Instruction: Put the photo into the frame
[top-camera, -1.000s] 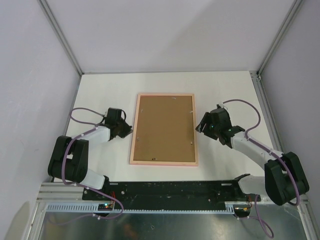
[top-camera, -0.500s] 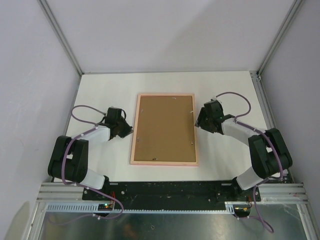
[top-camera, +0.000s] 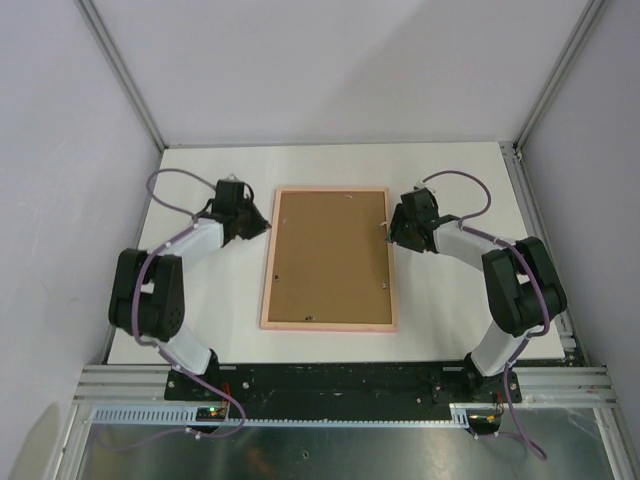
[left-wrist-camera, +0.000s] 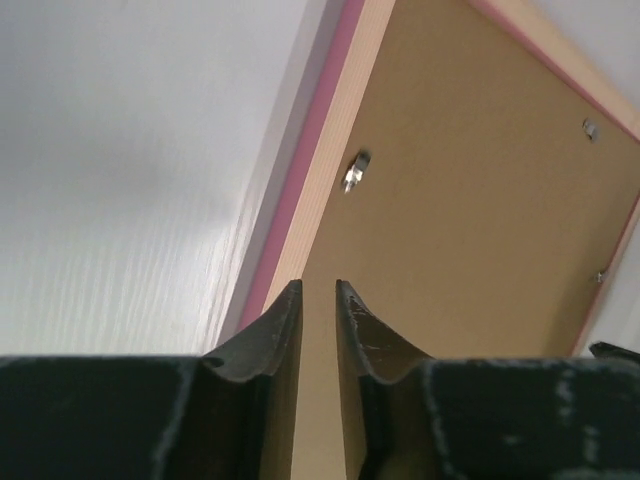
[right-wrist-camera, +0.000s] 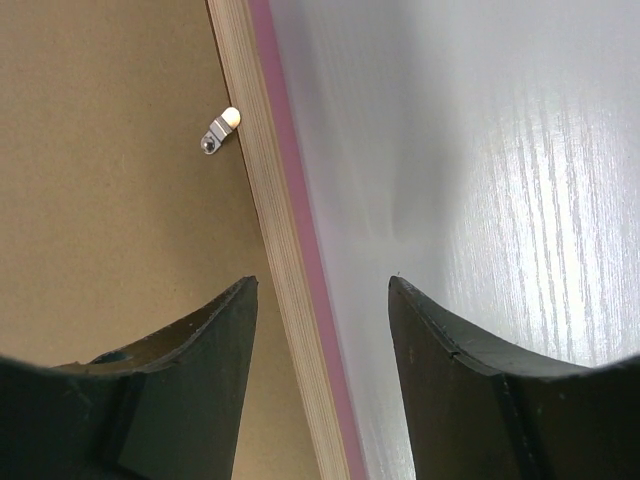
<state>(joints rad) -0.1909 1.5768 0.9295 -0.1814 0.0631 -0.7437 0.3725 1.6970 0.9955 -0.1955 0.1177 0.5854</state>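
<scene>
Your two grippers sit at the top corners of the frame
The frame lies flat mid-table with its brown backing board facing up. Your left gripper is at the upper-left rail, its fingers only a narrow slit apart and holding nothing. Your right gripper is at the upper-right rail, jaws spread wide with the rail between them, near a small metal clip

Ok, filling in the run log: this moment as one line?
frame face-down, backing board on | photo not seen | left jaws narrow gap at left rail | right jaws open astride right rail
</scene>
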